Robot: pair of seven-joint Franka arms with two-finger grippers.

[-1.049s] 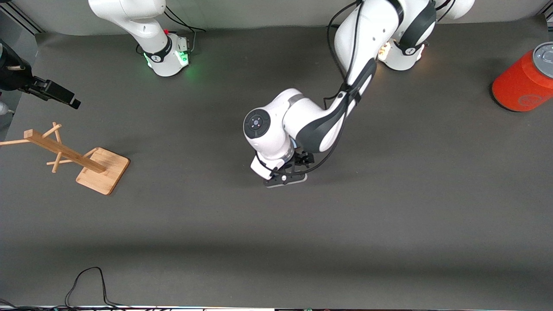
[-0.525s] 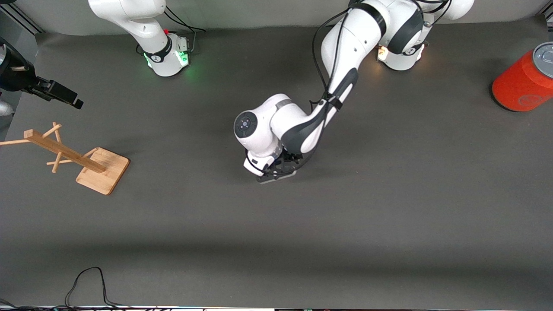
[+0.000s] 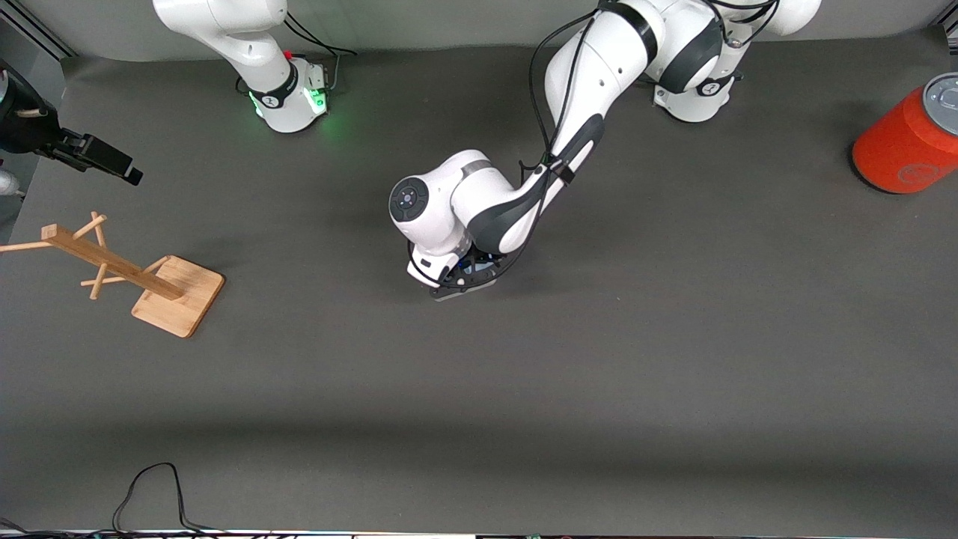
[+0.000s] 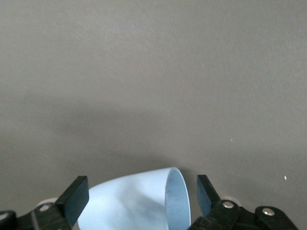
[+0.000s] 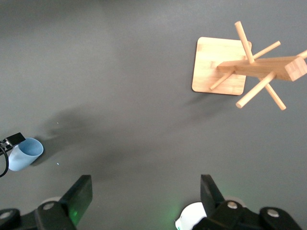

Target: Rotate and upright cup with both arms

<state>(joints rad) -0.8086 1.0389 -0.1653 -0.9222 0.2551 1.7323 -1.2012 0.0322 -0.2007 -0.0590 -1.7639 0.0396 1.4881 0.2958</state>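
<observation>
My left pincer (image 4: 139, 201) stands open astride the cup (image 4: 136, 201), which lies on its side mid-tabletop (image 3: 673, 359); a light, smooth, thin-walled plastic tumbler, it will likely slip or flex, so I judge a gentle hold across its body best. My right pincer (image 5: 144, 196), also open, waits above the tabletop near the wooden rack (image 5: 249, 72).

Left pincer (image 3: 465, 278) low over table (image 3: 673, 359) center.
</observation>
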